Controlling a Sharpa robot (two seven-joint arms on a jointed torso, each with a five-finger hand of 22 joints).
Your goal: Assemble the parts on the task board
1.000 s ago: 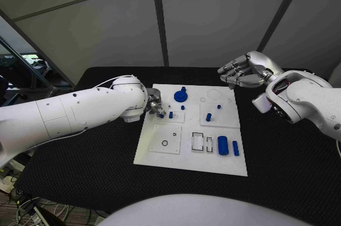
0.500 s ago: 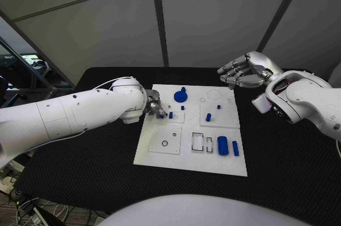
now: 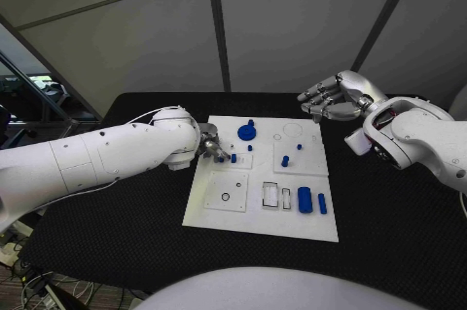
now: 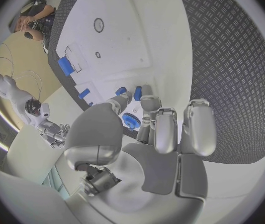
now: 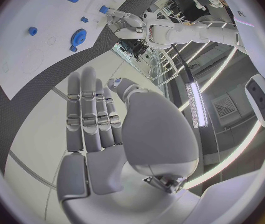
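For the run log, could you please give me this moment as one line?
left hand: fingertips at small blue part on task board | right hand: held above table, holds nothing | blue gear: on board

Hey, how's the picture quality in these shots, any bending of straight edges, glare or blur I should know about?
Head view: sharp, evenly lit, task board edges straight. Left wrist view: fisheye bends the board's edges; left hand close and large. Right wrist view: same curving; bright ceiling light strip glares behind the right hand.

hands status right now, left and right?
Left hand: fingertips down at a small blue part on the task board; grip cannot be told.
Right hand: open, holds nothing, raised over the table.
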